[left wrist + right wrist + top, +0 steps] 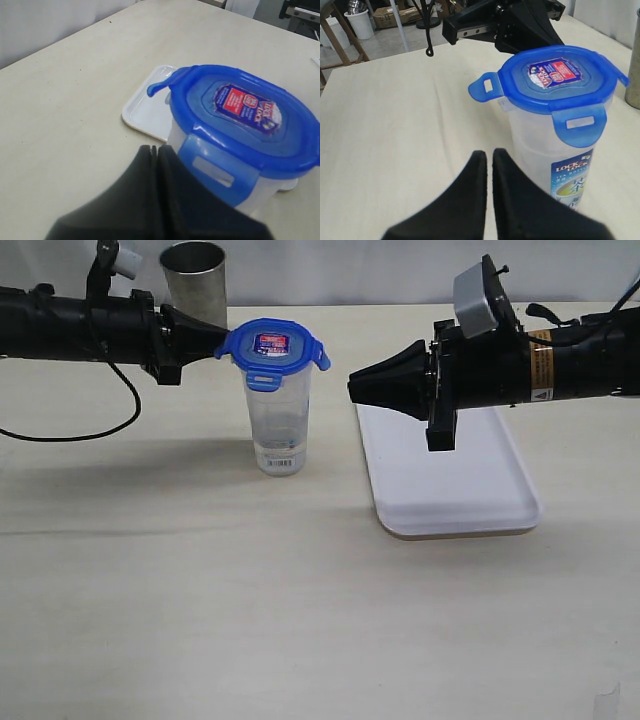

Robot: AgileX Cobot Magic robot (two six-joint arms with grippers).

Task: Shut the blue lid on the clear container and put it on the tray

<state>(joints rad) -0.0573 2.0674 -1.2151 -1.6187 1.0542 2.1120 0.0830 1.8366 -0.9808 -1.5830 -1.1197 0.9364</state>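
Note:
The clear container [280, 425] stands upright on the table with the blue lid [275, 348] sitting on its mouth. One flap [578, 122] hangs down over the rim; another flap [485, 86] sticks out sideways. My left gripper [222, 343] is shut, its tip against the lid's left edge, holding nothing. In the left wrist view its fingertips [154, 149] press together beside a flap [215, 170]. My right gripper [352, 388] is shut on nothing and hovers right of the container, apart from it, above the white tray [450, 480]. In the right wrist view only a thin slit shows between the fingertips [482, 157].
A grey steel cup [193, 280] stands behind the left arm at the back of the table. The tray lies right of the container, with its far end under the right arm. A black cable [110, 420] loops down from the left arm onto the table.

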